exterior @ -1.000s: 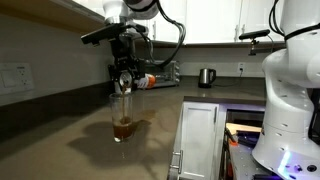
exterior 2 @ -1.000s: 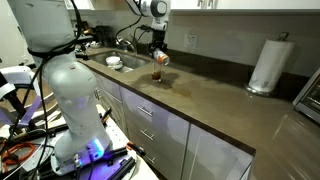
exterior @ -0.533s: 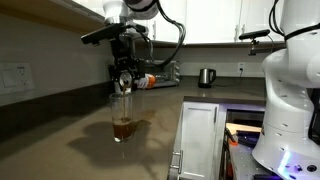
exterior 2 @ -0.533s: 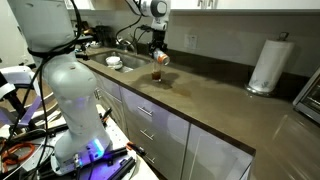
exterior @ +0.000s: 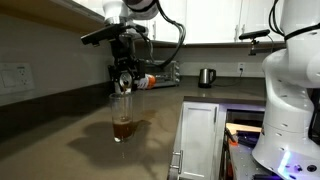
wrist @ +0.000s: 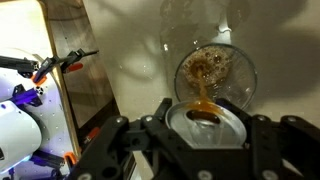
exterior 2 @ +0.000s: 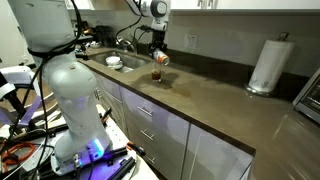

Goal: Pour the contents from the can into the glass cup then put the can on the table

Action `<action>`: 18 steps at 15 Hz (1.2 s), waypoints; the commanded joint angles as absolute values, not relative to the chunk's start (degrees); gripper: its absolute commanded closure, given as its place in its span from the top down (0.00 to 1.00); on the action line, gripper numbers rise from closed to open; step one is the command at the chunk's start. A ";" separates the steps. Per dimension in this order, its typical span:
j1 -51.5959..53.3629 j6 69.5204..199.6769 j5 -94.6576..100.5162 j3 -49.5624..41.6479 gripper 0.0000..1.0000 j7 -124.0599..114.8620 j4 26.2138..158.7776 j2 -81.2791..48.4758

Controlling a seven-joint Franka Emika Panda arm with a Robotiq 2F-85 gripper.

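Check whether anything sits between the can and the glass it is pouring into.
Nothing visible does. The gripper holds the can tipped right above the glass, and the brown stream falls straight into it with no obstruction.

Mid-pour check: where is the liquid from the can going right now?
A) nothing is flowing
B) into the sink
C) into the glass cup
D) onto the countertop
C: the wrist view shows a brown stream falling from the tilted can into the open mouth of the glass cup.
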State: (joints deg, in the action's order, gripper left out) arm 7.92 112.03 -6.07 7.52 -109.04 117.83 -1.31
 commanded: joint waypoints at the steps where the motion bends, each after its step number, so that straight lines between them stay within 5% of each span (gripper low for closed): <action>1: 8.48 111.00 -4.26 7.97 0.25 -111.79 117.45 -0.86; 11: 10.16 109.49 1.34 9.85 0.25 -120.20 117.05 -0.43; 12: 9.75 111.38 -0.40 9.60 0.50 -117.50 117.69 -1.27; 18: 9.99 110.95 -0.12 9.71 0.50 -118.12 117.69 -1.12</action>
